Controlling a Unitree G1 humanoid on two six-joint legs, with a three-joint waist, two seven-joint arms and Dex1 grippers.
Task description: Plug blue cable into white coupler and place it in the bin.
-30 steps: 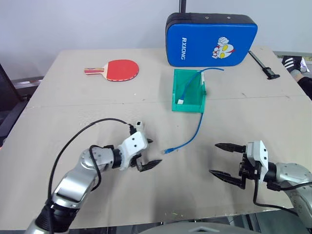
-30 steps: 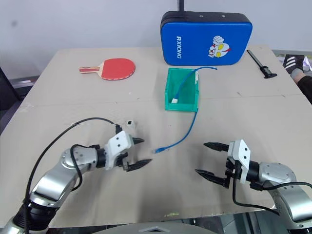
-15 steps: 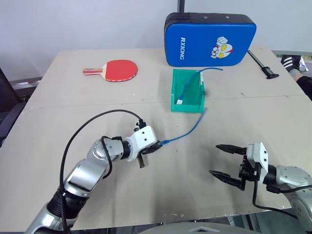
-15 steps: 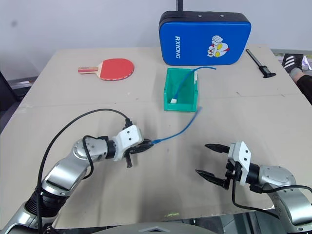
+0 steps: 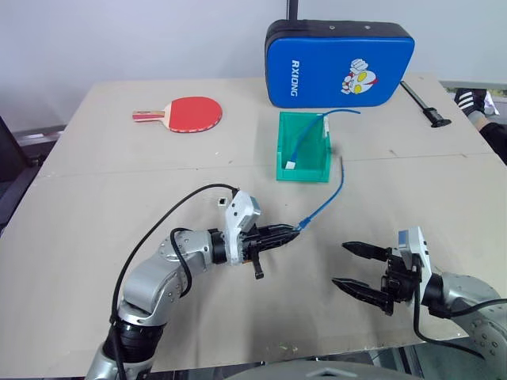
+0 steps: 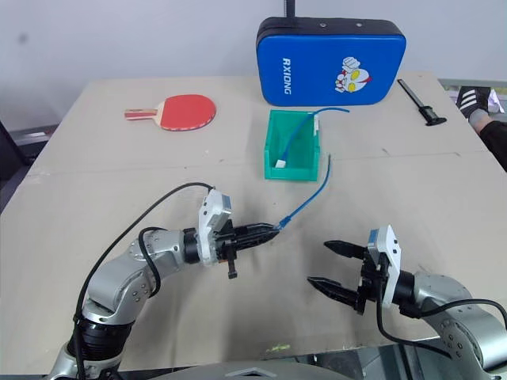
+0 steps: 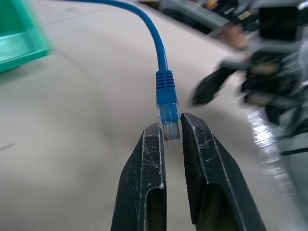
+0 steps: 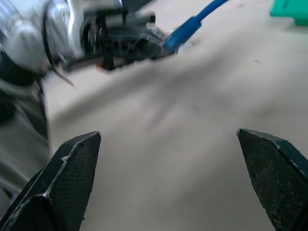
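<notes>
My left gripper is clamped on the plug of the blue cable, held above the tan table. My right gripper is spread wide, empty. The cable runs back to a free end beside the bin, and the white coupler lies on the table, close to the left gripper.

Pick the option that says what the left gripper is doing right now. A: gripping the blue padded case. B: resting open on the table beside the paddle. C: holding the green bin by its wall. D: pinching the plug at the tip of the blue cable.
D: in the left wrist view the left gripper has its two black fingers closed on the clear plug at the tip of the blue cable.
</notes>
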